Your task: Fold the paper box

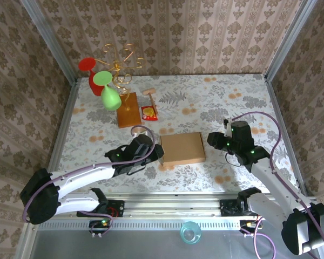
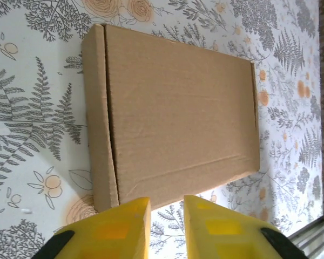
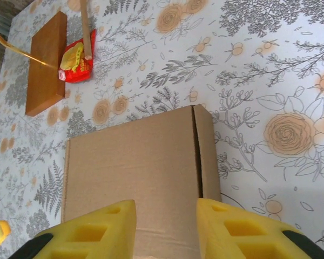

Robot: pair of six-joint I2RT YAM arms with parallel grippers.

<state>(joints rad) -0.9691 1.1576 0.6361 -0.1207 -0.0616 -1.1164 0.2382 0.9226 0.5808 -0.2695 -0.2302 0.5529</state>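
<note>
Top external: box [image 1: 182,149] flat and closed at table [image 1: 205,102] centre, reads as fully folded. Left hand [image 1: 157,152] sits at its 9 o'clock edge, right hand [image 1: 215,141] just off its 3 o'clock edge; my read is they flank it to square or press it. Left wrist: fingers [image 2: 121,226] narrowly parted, nothing between, tips just short of box; flap seam [image 2: 109,108] along one edge gapes slightly, which overhead can't resolve. Right wrist: hand wider open, empty, aimed at box; seam at the opposite end, plus board [image 3: 46,62] and red packet [image 3: 75,63] toward 11 o'clock.

damask-patterned walls [image 1: 173,32] around a floral-print tabletop [image 1: 216,102], under even light
</note>
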